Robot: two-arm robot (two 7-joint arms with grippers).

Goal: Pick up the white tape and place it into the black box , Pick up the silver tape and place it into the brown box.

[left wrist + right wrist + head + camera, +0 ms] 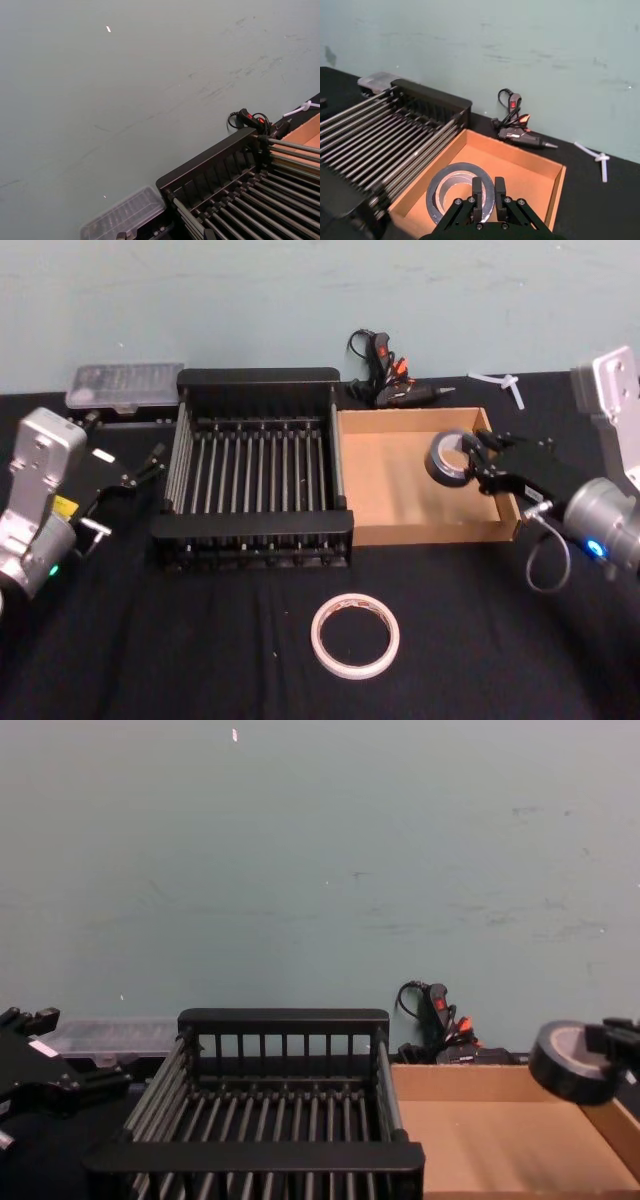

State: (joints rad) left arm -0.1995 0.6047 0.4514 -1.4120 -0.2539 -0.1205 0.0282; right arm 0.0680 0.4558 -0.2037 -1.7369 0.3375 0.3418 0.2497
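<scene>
The silver tape (450, 460), a small thick dark grey roll with a pale core, hangs tilted above the right part of the brown box (400, 525), a shallow cardboard tray. Just left of that tray stands the black box (250, 540), a slatted crate. The white tape (355, 635), a wide thin ring, lies flat on the near side.

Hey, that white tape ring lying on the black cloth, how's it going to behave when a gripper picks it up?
The white tape lies flat, so it probably won't roll until lifted on edge. Its wall looks thin around a wide hole, so it may be light and flex if squeezed. Flat on the cloth, its low rim likely gives jaws little to catch.
</scene>
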